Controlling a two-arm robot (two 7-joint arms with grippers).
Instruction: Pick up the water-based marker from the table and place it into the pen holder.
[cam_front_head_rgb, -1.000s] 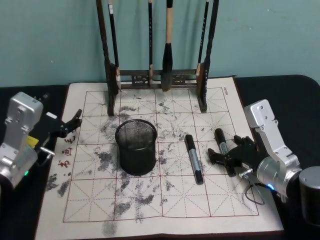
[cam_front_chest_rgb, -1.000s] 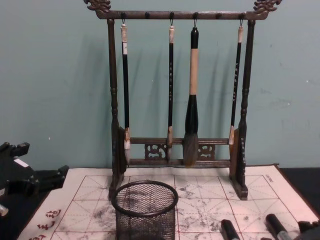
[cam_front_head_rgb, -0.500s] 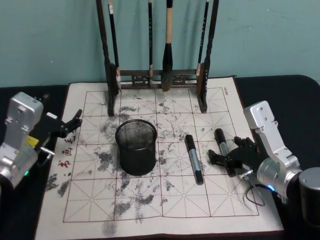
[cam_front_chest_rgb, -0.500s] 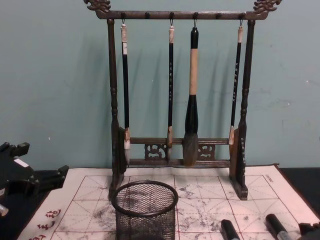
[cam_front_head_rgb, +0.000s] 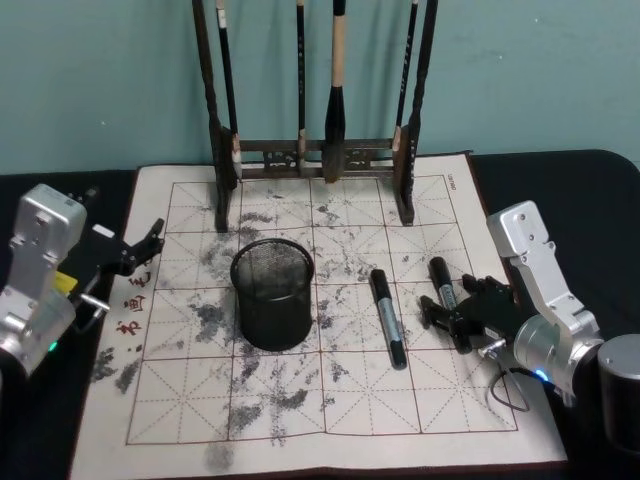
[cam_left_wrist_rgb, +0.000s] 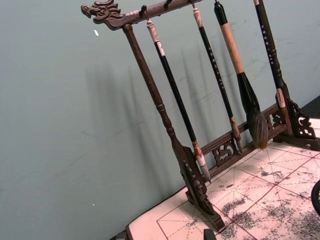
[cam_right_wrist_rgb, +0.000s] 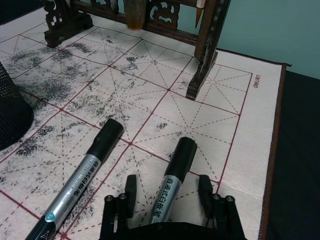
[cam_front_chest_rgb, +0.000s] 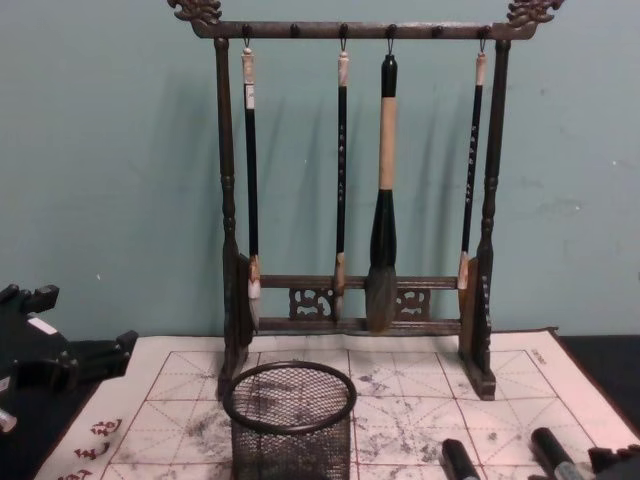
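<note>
Looking down through the head view, I saw the right gripper (cam_front_head_rgb: 452, 305) low on the right of the frame, its fingers spread wide on either side of the water-based marker (cam_front_head_rgb: 441, 280), with a gap on each side. That marker lay flat on the table (cam_front_head_rgb: 330, 400). A second marker (cam_front_head_rgb: 388, 318) lay just left of it, and the pen holder (cam_front_head_rgb: 272, 318) stood upright near the centre. The left gripper (cam_front_head_rgb: 140, 250) sat at the left edge; I could not tell whether it was open or closed.
</note>
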